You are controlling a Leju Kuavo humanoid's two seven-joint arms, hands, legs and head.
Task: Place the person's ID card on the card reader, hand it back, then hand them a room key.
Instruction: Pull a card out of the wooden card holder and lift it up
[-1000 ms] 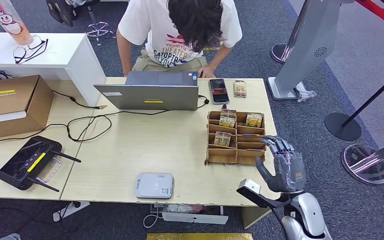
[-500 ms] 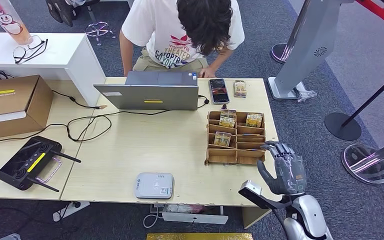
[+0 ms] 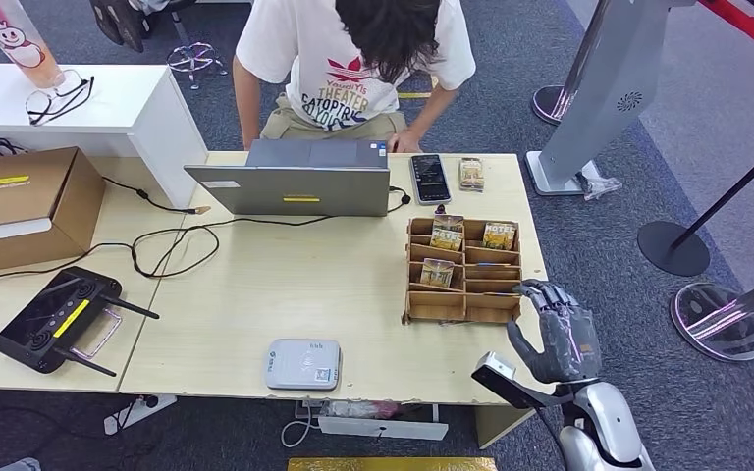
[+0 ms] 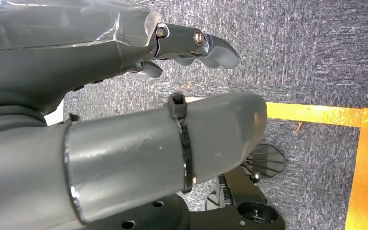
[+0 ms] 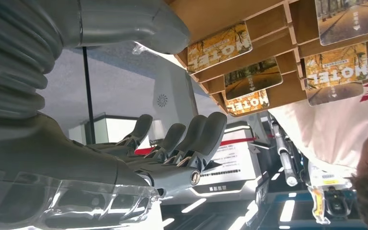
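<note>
My right hand [image 3: 557, 334] hovers at the near right corner of the wooden card holder [image 3: 461, 307], fingers apart and holding nothing. The holder's slots carry several room key cards [image 3: 447, 233] printed HOTEL; the right wrist view shows these key cards [image 5: 220, 46] close beyond my spread fingers [image 5: 184, 139]. The white card reader [image 3: 302, 363] lies at the table's near edge. A small card [image 3: 470, 174] lies beside a phone [image 3: 430, 179] at the far edge, in front of the person [image 3: 353, 69]. My left hand [image 4: 191, 45] hangs over the carpet with nothing in it.
An open laptop [image 3: 299, 182] stands between the person and the table [image 3: 255, 285] middle, with cables trailing left. A black controller [image 3: 59, 319] and a cardboard box [image 3: 25, 201] sit at the left. Stanchion bases [image 3: 673, 245] stand on the floor to the right.
My right hand has moved slightly down beside the card holder. The person's head has shifted a little.
</note>
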